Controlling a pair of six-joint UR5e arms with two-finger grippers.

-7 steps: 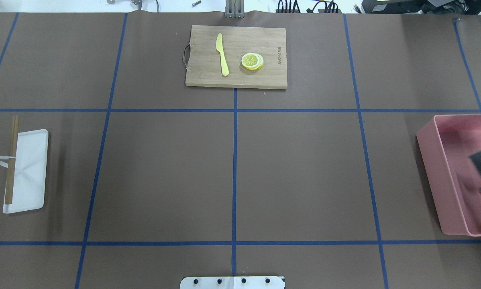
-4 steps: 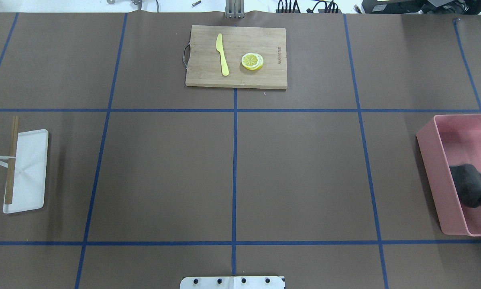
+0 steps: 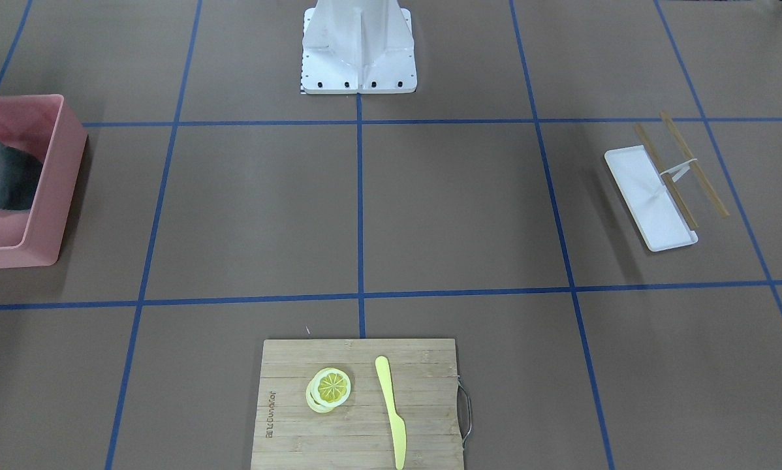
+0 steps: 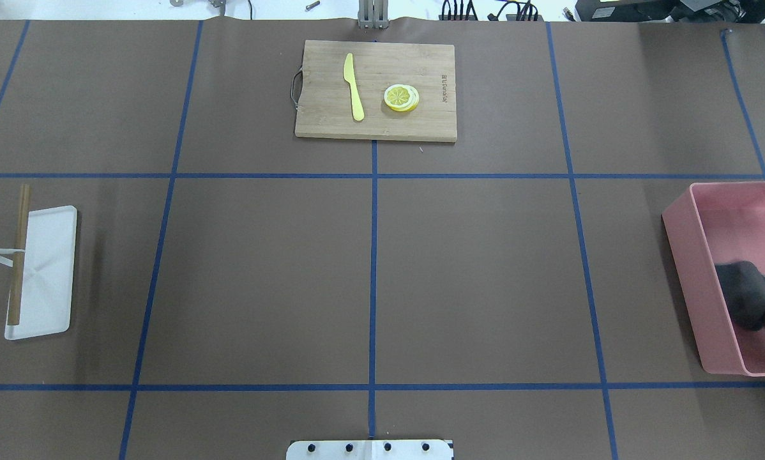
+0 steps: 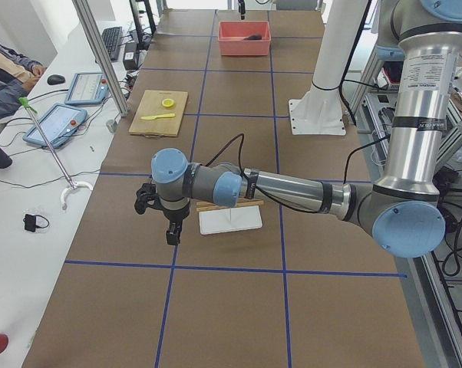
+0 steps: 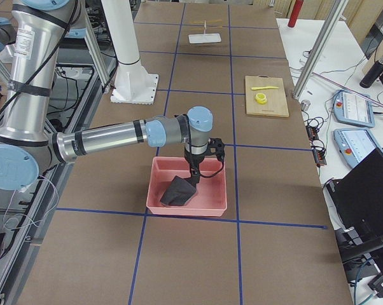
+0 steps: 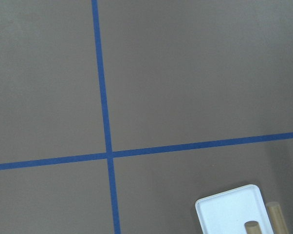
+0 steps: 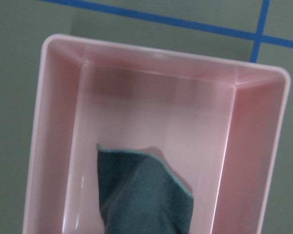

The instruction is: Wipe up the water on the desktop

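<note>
Desktop (image 4: 472, 275) is lying flat, long axis running side to side in front of the robot. Nothing's blocking the middle. Board (image 4: 331, 124) with knife (image 4: 354, 89) and lemon (image 4: 400, 98) is sitting at the far edge. Tray (image 4: 50, 268) is sitting at the left end. Bin (image 4: 682, 281) is holding a cloth (image 4: 749, 300) at the right end. Right gripper (image 6: 193, 178) is hanging right over the cloth, left gripper (image 5: 172, 238) is hovering beside the tray. Can't tell how wide either is standing.

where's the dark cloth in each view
Exterior front-facing: dark cloth at the left edge, inside the pink bin.
Overhead exterior: right edge, in the bin.
Exterior left: tiny, top centre.
Exterior right: centre.
Left wrist: not in it.
Right wrist: bottom centre.
Shared landmark: the pink bin around it.
</note>
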